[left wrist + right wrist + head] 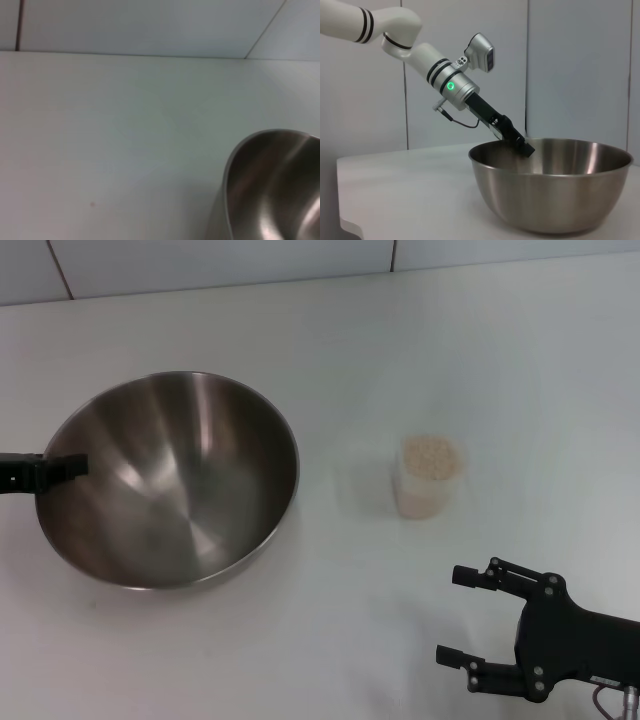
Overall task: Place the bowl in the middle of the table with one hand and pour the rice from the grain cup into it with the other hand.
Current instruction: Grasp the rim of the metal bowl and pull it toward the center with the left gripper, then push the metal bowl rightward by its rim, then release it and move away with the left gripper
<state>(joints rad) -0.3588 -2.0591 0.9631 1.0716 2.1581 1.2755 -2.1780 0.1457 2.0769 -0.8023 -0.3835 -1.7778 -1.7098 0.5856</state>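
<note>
Leftward, the left pincer [70,466] is closing on the bowl [170,480] rim, arm angled down; right pincer [462,615] gapes near the grain cup [430,476].

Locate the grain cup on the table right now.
In the head view the grain cup stands right of centre on the table, apart from the bowl on its left, with the open right hand nearer the robot.
</note>
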